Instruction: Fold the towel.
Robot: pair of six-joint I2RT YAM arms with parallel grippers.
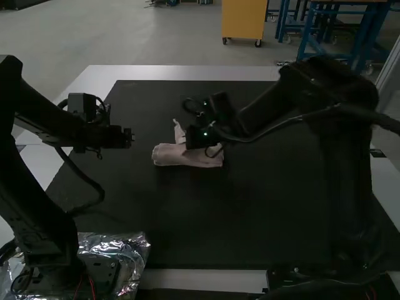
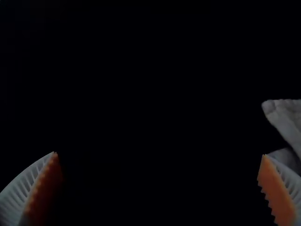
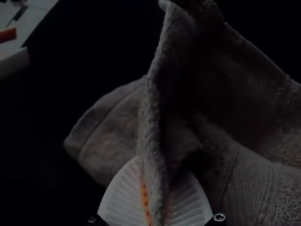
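Observation:
The pinkish towel [image 1: 181,155] lies bunched in a narrow roll on the dark mat, with one corner raised. My right gripper [image 1: 192,140] is over its right part; in the right wrist view the same gripper [image 3: 157,197] is shut on a raised edge of the towel [image 3: 113,127]. My left gripper [image 1: 132,137] is held to the left of the towel, apart from it. In the left wrist view the left gripper [image 2: 160,188] stands open with nothing between its fingers, and a corner of the towel [image 2: 287,117] shows beyond one finger.
The dark mat [image 1: 219,231] covers most of the white table [image 1: 181,73]. Crinkled silver foil [image 1: 139,247] lies by the left arm's base. In the right wrist view, part of the other gripper's fingers [image 3: 11,61] shows farther off.

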